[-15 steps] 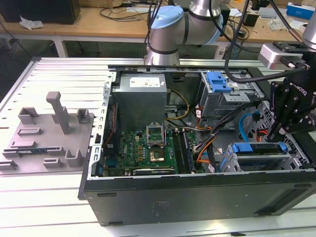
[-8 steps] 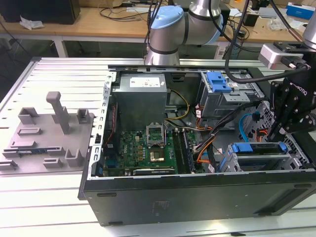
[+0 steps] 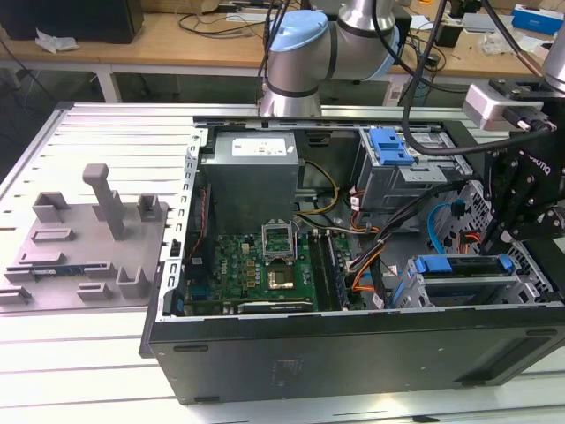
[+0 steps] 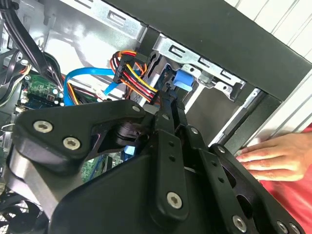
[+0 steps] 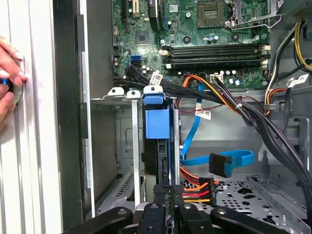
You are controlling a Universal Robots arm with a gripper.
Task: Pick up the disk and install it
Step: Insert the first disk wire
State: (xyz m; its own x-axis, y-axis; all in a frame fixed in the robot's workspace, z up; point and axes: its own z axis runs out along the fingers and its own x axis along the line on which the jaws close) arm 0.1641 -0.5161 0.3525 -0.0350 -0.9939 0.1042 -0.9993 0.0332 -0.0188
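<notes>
A grey fixture plate [image 3: 84,243] lies left of the open computer case [image 3: 353,353]. The disk [image 3: 461,265] sits in the drive cage at the case's near right. The gripper [image 5: 168,214] reaches it; its grip cannot be told. A person's hand [image 4: 278,158] rests outside the case.

Open computer case [image 3: 353,353], grey fixture tray [image 3: 88,247].

Pale grey slatted metal worktop [image 3: 106,132] under even, bright light. Behind it, along the far edge in the exterior view, a long light-brown wooden bench [image 3: 168,40] on white legs, strewn with black cables [image 3: 225,22], crumpled white paper [image 3: 55,40] and a blue box [image 3: 537,18].
</notes>
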